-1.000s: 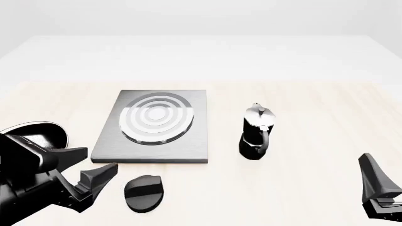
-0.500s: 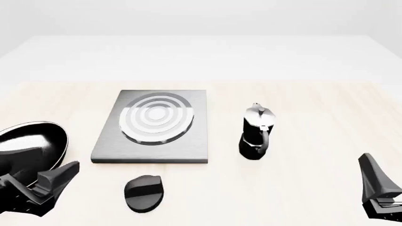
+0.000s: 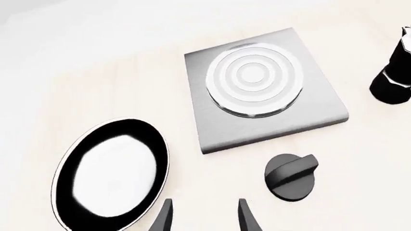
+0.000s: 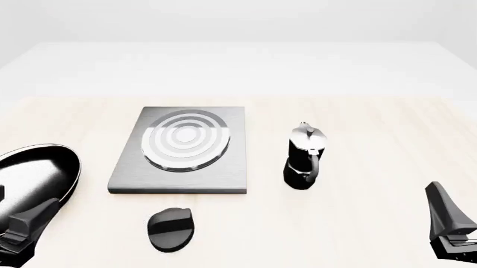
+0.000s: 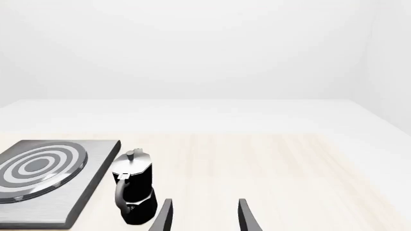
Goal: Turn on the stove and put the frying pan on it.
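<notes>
The stove (image 4: pixel 223 180) is a flat grey slab with silver burner rings (image 4: pixel 185 139), lying left of centre. Its black oval knob (image 4: pixel 171 228) lies apart from it, on the table in front of the near edge. The frying pan (image 4: pixel 37 170), glossy black with a thin silver rim, rests on the table left of the stove. My left gripper (image 4: pixel 30 220) hovers at the near left, just in front of the pan and left of the knob. In the left wrist view its fingers (image 3: pixel 165 214) stand open and empty, the pan (image 3: pixel 112 173) to one side and the knob (image 3: pixel 292 175) to the other. My right gripper (image 5: pixel 204 214) is open at the near right.
A black-and-silver moka pot (image 4: pixel 304 157) stands upright right of the stove, between it and my right gripper (image 4: pixel 447 220). In the right wrist view the pot (image 5: pixel 134 192) stands beside the stove's corner (image 5: pixel 90 192). The pale wooden table ends at a white far edge.
My left arm has pulled back toward the near left corner, away from the knob, uncovering the pan. The right arm, stove, knob and pot have not moved.
</notes>
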